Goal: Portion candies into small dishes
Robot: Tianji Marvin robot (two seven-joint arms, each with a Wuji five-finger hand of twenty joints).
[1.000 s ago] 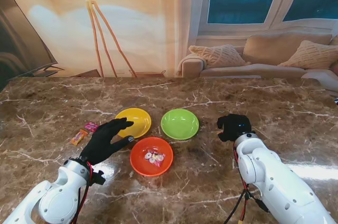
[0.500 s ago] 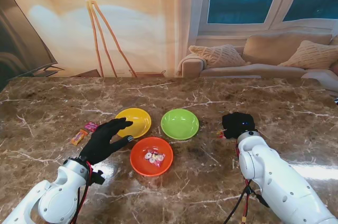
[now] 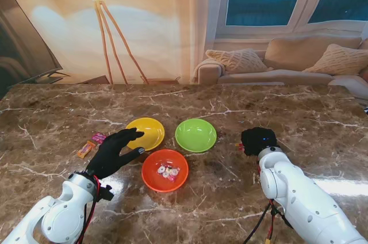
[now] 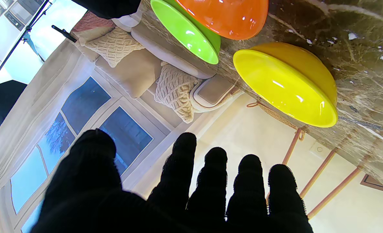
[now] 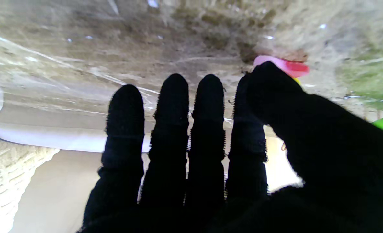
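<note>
Right hand point(image 3: 257, 140) fingers point(image 5: 175, 106) hide most of pink candy point(image 5: 287, 66)

I see a polished brown marble surface point(image 3: 230, 106), glossy, throwing back glare. Three smooth, shiny plastic-looking dishes: yellow dish point(image 3: 145, 133), green dish point(image 3: 196, 134), orange dish point(image 3: 165, 170). My left hand point(image 3: 115, 152) and right hand point(image 3: 257, 140) wear matt black knit fabric, rough-textured.

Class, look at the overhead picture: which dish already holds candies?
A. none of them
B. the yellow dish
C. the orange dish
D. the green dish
C. The orange dish has several wrapped candies lying in it, while the yellow dish and the green dish show bare insides.
</note>
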